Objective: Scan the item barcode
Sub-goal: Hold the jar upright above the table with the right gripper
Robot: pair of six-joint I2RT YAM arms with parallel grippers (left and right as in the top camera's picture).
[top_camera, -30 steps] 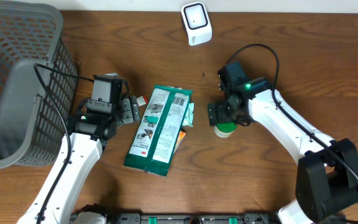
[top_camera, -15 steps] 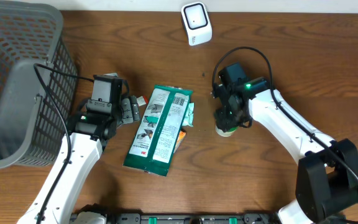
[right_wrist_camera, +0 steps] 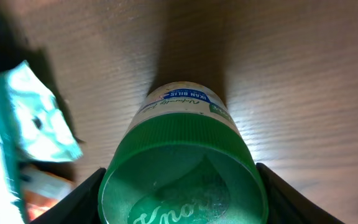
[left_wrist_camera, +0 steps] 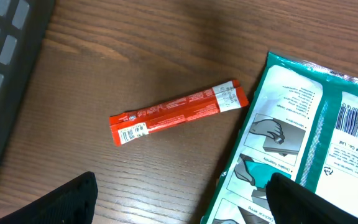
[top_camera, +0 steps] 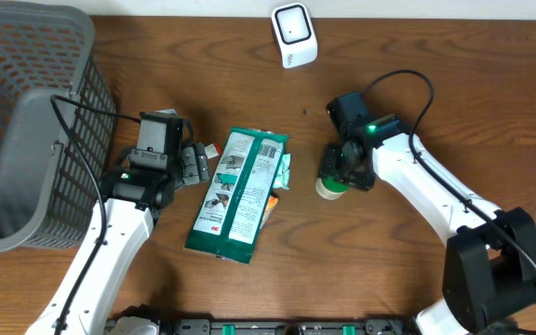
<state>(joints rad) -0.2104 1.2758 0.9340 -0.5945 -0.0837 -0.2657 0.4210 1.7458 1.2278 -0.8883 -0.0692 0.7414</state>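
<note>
**So, jar cap twisting is where the barcode scan is at**

Big grey basket [top_camera: 17, 56] on the left isn't part of this as far as I can see.

Green pouch [top_camera: 238, 194] lies flat mid-table with its barcode facing up. The left gripper [left_wrist_camera: 188, 199] hangs just beside it with its jaws spread wide and nothing between them.

White scanner [top_camera: 293, 35] sits at the far edge, well apart from everything.

The action's on the right. The right gripper [top_camera: 335, 179] is down over the jar [right_wrist_camera: 182, 168], a finger on either side of the green cap. They look right up against it, but I honestly can't tell if it's pinching or just straddling. The jar is on the table, near the pouch's right edge.

My read is that this is a cap-twisting step. Next it needs a fresh grip and another turn of the cap, with the jar still on the table. No barcode shows on the jar from here, so some rotating seems likely.

Readable stuff: "Knorr" moulded into the cap and "IKAN BILIS" on a blue band. The little red sachet [left_wrist_camera: 176, 112] has print too small to read.
</note>
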